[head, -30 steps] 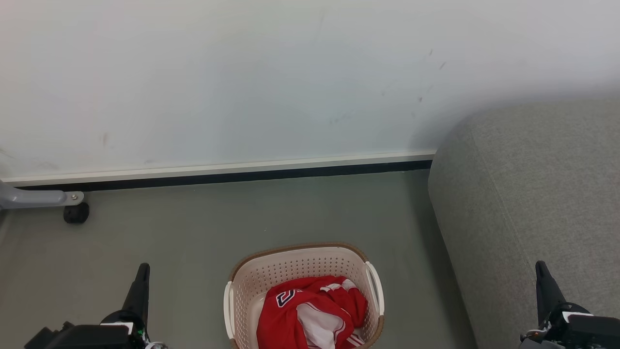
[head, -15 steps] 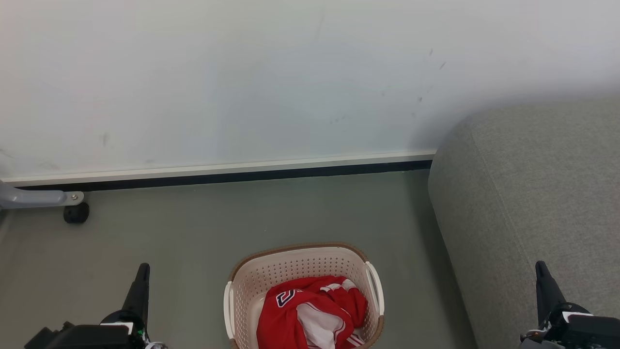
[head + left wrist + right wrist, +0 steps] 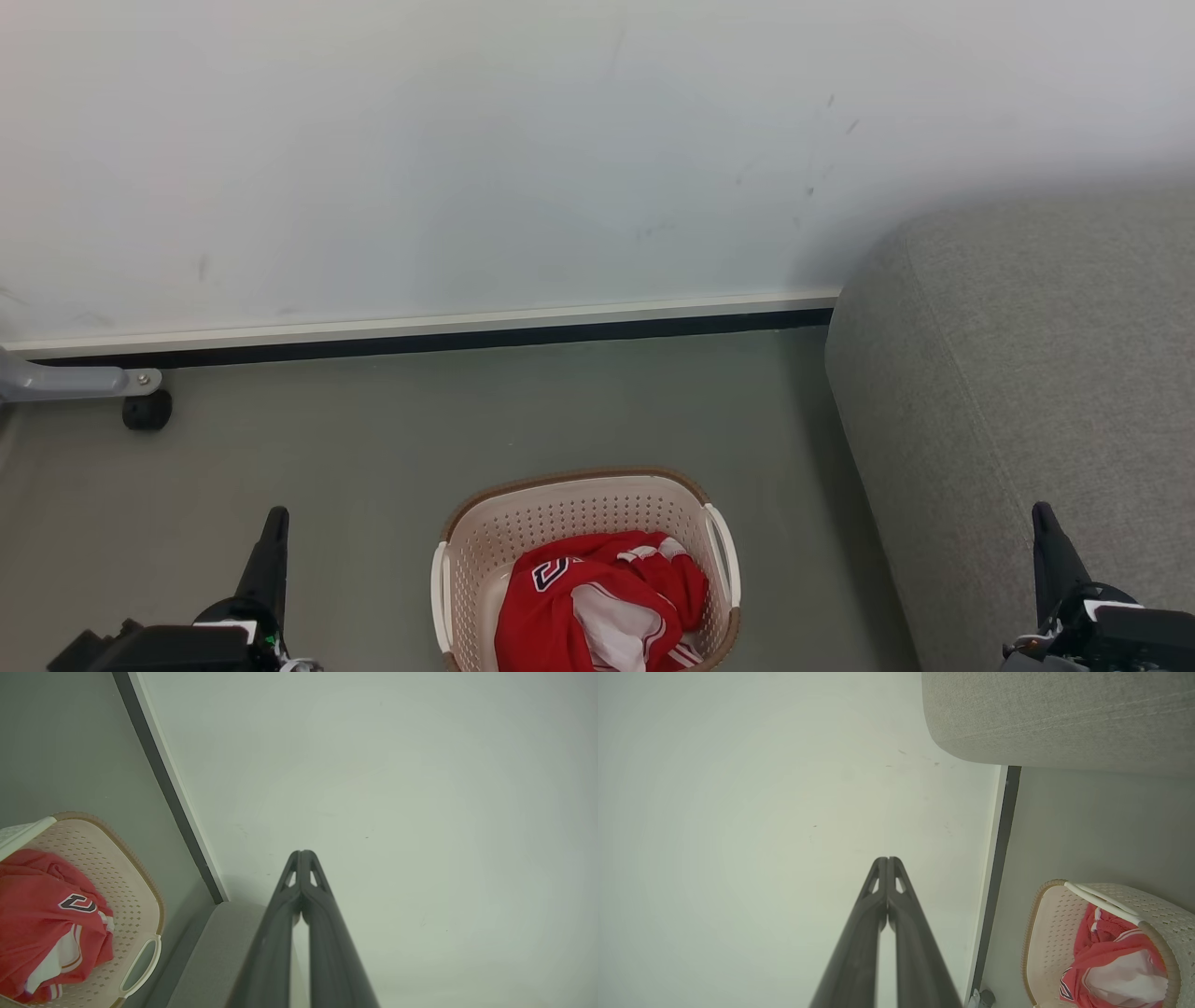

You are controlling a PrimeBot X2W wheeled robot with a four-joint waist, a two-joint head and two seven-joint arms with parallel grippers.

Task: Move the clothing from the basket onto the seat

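Head view puts the basket [image 3: 571,479] on the grey-green floor [image 3: 392,439], near you and about centre, with its near end cut off by the bottom edge. The clothing [image 3: 597,597] is inside it: a crumpled red heap with white lining turned up and a piece of navy, white-edged lettering facing up on its left side. It lies in the near part of the basket, below the perforated far wall.

The seat [image 3: 1027,373] takes up the right side, its rounded grey corner close to the wall [image 3: 467,140]. A strip of floor separates it from the basket's right handle [image 3: 724,551].

Your left gripper [image 3: 276,515] shows at the lower left, apart from the basket and aimed toward the wall. Your right gripper [image 3: 1041,511] shows at the lower right, in front of the seat's fabric; you cannot tell from here whether it touches that fabric. Both are well apart from the clothing.

In the left wrist view the two dark fingers [image 3: 275,938] are pressed together right up to the tips, holding nothing and pointing at the wall, with the basket and clothing at the left edge. The right wrist view shows the same on your other arm: fingers pressed together and empty, the basket in the lower right corner and the seat across the top right.

A dark baseboard [image 3: 420,338] runs along the foot of the wall. At the far left, a black caster [image 3: 147,411] under a grey leg stands on the floor.
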